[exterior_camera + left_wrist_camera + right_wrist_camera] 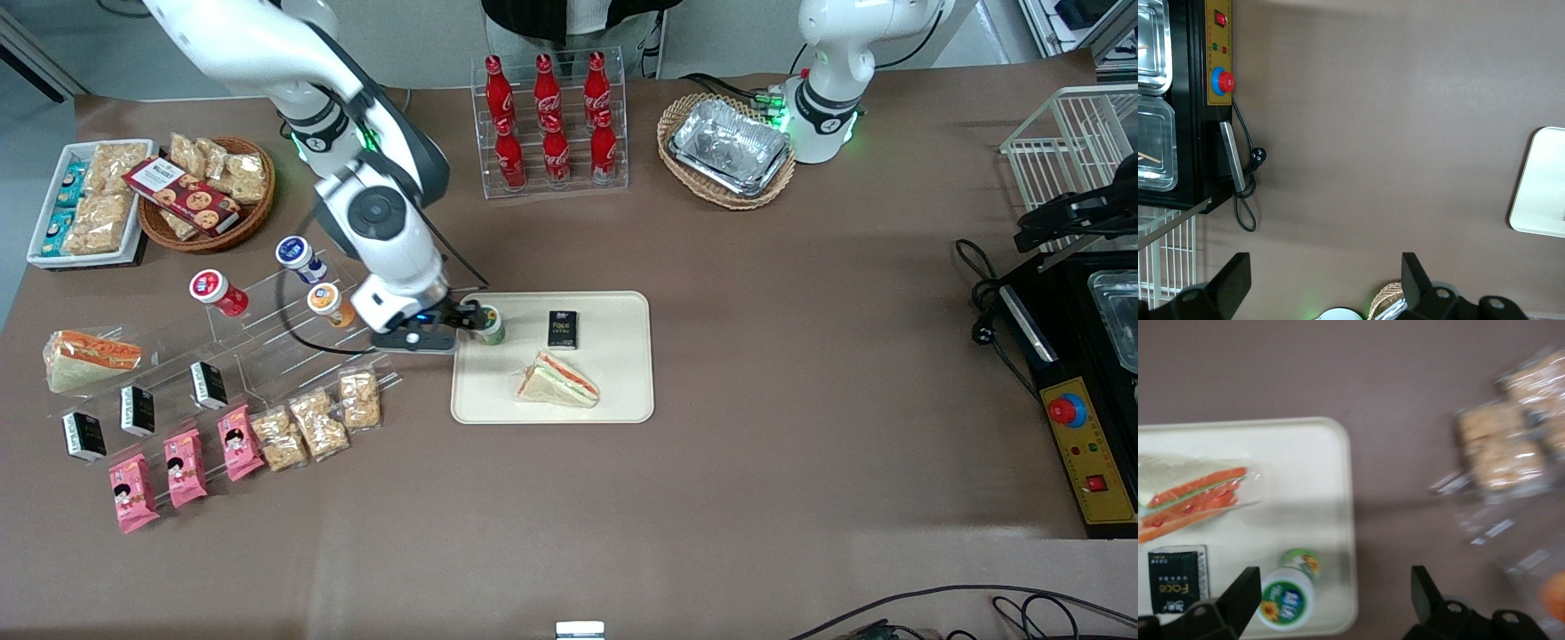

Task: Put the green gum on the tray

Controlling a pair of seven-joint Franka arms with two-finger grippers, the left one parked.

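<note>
While beside one spread hand [467, 318], one green gum [489, 324] on one tray [613, 373].

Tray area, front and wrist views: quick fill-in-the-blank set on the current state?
1. The ___ gum stands upright on the tray.
2. The gripper beside the gum has its fingers ___.
3. A black packet and a wrapped ___ also lie on the tray.
Missing words: green; open; sandwich.

Brown table [756, 498] w/ tray [613, 400], cola rack [551, 120], baskets, snack packs; gripper [464, 322] above tray edge.
</note>
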